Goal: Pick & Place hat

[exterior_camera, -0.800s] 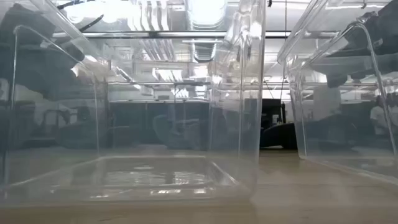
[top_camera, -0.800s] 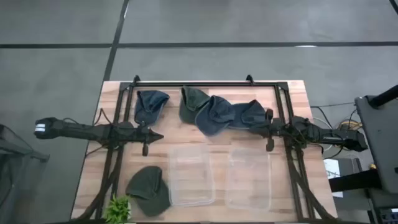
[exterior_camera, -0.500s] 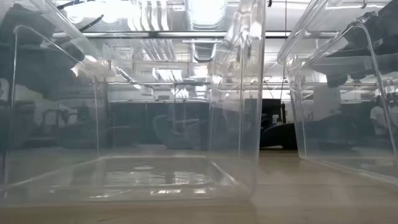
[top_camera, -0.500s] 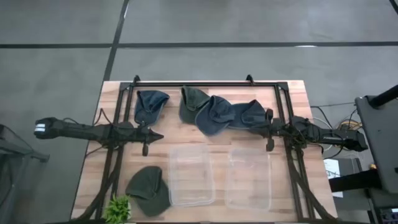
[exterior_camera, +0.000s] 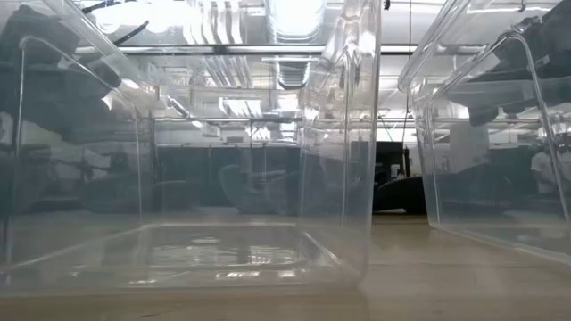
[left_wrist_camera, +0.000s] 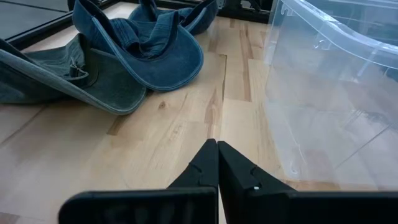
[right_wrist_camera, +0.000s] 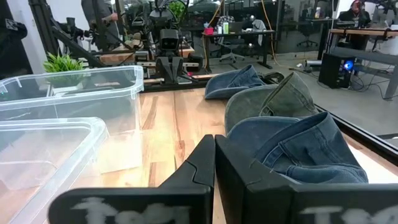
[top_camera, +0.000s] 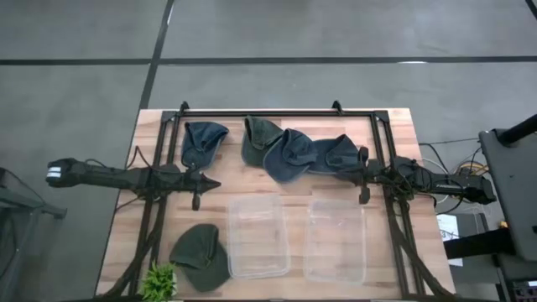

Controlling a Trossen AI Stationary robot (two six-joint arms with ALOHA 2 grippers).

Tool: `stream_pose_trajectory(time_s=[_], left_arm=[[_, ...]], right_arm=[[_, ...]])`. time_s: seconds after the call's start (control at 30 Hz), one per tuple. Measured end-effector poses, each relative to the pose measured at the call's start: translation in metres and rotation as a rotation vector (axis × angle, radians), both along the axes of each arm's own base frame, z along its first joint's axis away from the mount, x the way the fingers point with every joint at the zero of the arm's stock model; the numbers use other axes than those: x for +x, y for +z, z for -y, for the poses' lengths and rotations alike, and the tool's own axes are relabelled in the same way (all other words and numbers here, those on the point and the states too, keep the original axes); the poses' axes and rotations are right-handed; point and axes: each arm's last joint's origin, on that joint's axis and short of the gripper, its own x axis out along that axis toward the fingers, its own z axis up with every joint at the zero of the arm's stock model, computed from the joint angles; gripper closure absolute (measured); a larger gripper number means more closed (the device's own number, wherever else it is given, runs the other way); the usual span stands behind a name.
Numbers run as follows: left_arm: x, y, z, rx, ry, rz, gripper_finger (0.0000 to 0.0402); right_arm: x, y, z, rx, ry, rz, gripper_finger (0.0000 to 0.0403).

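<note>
A: Hats, high view?
B: Cluster across the upper middle of the table (top_camera: 394,126): a blue cap (top_camera: 204,143) at upper left, an olive cap (top_camera: 258,138) next to it, then overlapping blue denim hats (top_camera: 304,155) running right. One more olive hat (top_camera: 201,256) sits alone at lower left, beside a small green plant (top_camera: 158,281) at the bottom edge.

A: End effectors?
B: Left end effector (top_camera: 207,183) is clenched, empty, at left centre, just above and left of the left bin. Left wrist view confirms the fingers (left_wrist_camera: 205,168) pressed together over bare wood. Right end effector (top_camera: 361,174) is also clenched on nothing, right of centre, at the right end of the denim pile; touching the cloth or only close, I can't tell.

A: Containers?
B: Two clear plastic bins side by side at lower centre: left bin (top_camera: 258,236), right bin (top_camera: 335,241). Both empty. In the low view, see-through walls fill the frame.

A: Anything in the way?
B: A black frame rail (top_camera: 277,113) borders the hats along the table's top edge.
</note>
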Motion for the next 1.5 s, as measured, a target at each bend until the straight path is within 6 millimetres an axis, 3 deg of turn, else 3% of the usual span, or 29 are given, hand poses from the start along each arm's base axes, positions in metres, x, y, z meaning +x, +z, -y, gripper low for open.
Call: stream_pose_trajectory(time_s=[1.03,1.27,1.5], left_arm=[[0.0000,-0.0001,0.0000,0.000,0.000,0.000,0.0401],[0.0000,0.0000,0.0000,0.000,0.000,0.000,0.0401],[-0.0004,0.0002,-0.0032,0.169,0.056,-0.019,0.0401]], right_arm=[[0.0000,0.0000,0.0000,0.000,0.000,0.000,0.0394],[-0.0001,0.0007,0.0000,-0.076,0.002,-0.003,0.0394],[0.0001,0.0021,0.0000,0.049,-0.002,0.025,0.0394]])
